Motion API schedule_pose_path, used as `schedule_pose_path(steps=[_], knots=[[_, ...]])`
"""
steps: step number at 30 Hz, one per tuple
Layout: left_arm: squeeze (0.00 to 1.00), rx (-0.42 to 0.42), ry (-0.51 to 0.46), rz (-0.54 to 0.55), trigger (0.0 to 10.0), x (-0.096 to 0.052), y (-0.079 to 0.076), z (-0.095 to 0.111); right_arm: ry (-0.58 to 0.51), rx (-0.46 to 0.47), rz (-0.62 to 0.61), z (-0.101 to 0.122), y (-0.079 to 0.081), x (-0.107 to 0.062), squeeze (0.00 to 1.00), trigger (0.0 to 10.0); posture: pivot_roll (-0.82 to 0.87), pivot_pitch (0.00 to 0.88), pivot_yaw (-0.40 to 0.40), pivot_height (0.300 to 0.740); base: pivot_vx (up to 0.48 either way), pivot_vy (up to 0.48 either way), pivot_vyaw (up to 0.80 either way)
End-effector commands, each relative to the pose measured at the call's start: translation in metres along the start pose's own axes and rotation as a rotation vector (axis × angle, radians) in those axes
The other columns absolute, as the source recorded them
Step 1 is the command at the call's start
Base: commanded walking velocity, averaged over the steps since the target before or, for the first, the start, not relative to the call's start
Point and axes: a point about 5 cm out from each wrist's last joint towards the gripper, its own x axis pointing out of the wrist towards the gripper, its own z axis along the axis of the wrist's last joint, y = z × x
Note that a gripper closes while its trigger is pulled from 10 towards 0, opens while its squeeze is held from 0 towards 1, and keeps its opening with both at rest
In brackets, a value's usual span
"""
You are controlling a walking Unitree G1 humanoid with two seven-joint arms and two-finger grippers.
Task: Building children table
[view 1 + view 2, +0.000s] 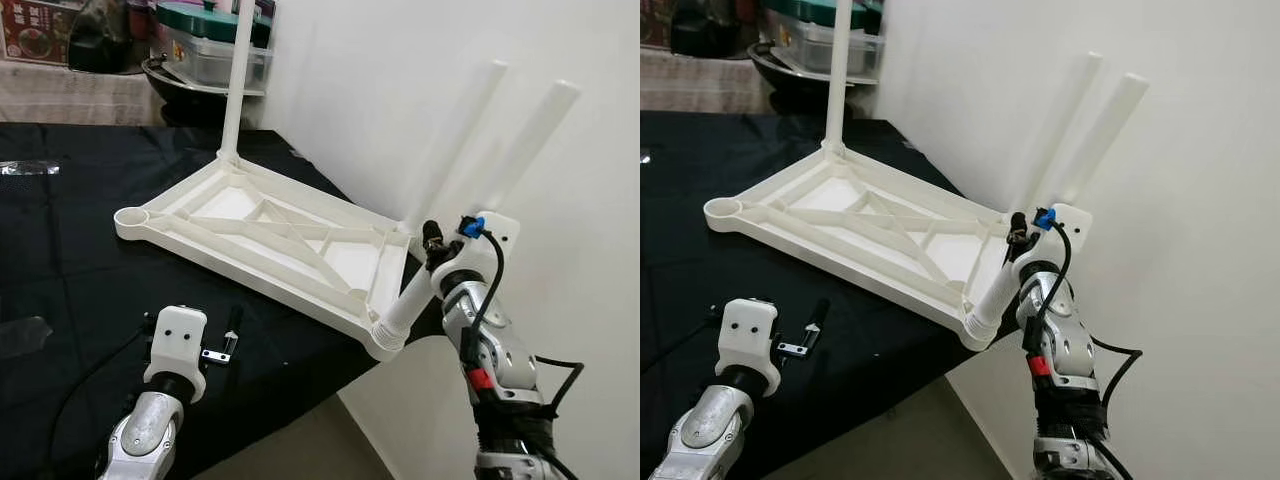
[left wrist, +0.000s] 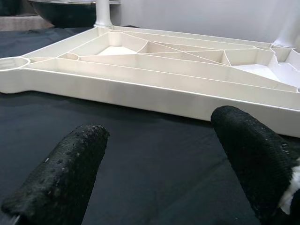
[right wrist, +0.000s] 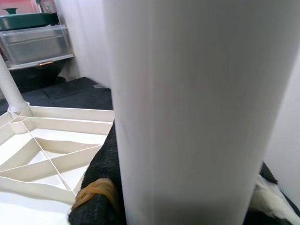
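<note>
Nearest, the left pincer (image 1: pixel 222 345) hovers spread wide over the black counter (image 1: pixel 60 260); the right pincer (image 1: pixel 432 262) clamps a white leg (image 1: pixel 500 165) leaning up rightward from the near corner socket; the upturned tabletop (image 1: pixel 270 235) runs diagonally away; two other legs seated, one socket (image 1: pixel 131 216) empty.

No legible text; red box (image 1: pixel 35 30) print too blurred.
</note>
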Motion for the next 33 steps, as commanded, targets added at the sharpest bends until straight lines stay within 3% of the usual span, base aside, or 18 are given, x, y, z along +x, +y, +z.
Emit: schedule_pose_path(steps=[1, 14, 33], knots=[[0.00, -0.009, 0.008, -0.018, 10.0, 0.002, -0.005, -0.001, 0.110, -0.069, -0.040, -0.024, -0.016, -0.004, 0.00, 10.0, 0.12, 0.000, -0.214, 0.740, 0.000, 0.000, 0.00], [0.00, -0.013, 0.009, -0.019, 10.0, 0.003, -0.006, -0.002, 0.050, -0.088, 0.075, 0.010, -0.002, 0.002, 0.00, 10.0, 0.12, 0.000, -0.218, 0.740, 0.000, 0.000, 0.00], [0.00, -0.012, 0.011, -0.021, 10.0, 0.003, -0.006, -0.002, 0.063, -0.093, 0.106, 0.022, 0.002, 0.004, 0.00, 10.0, 0.12, 0.000, -0.221, 0.740, 0.000, 0.000, 0.00]])
